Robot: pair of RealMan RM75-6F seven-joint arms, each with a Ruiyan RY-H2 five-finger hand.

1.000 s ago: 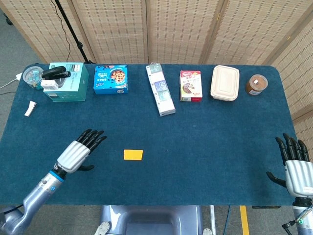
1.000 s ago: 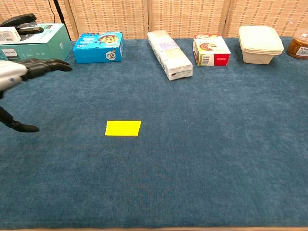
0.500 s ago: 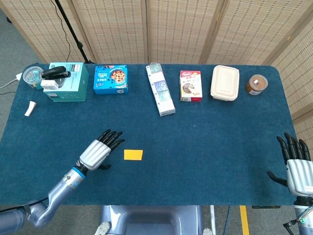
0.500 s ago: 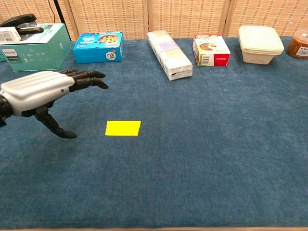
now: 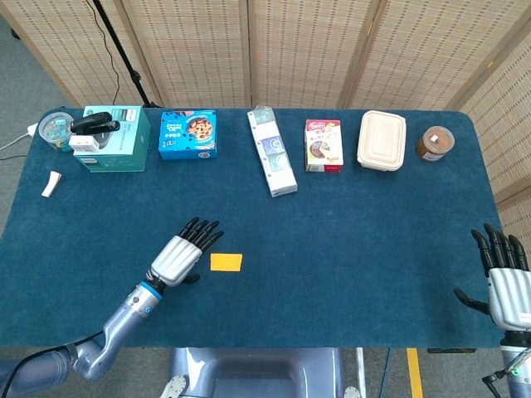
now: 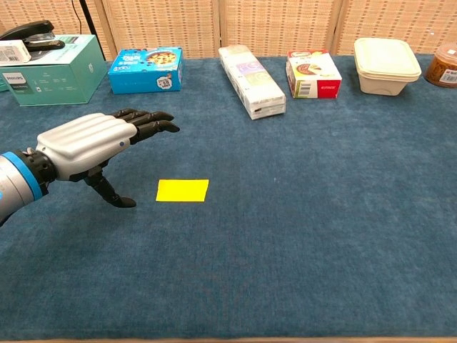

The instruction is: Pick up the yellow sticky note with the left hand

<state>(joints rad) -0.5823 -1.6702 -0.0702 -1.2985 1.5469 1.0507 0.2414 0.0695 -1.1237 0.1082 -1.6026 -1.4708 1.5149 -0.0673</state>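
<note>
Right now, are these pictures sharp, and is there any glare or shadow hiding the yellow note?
Head view: even light, sharp, no glare on the yellow sticky note. Chest view: the note is crisp and unshadowed; the left hand looms large from nearness, with a soft sheen on its shell.

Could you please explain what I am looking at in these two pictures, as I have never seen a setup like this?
This is a robot with two arms, each ending in a mechanical hand. One picture looks down from a camera at its head, the other looks forward from its chest. The left hand hovers open beside a yellow note on the blue table, not touching it. The right hand waits open at the table's other edge and holds nothing. Along the far side lie a teal box with a stapler on it, a blue box, a long pack, a red box, a container and a jar.
</note>
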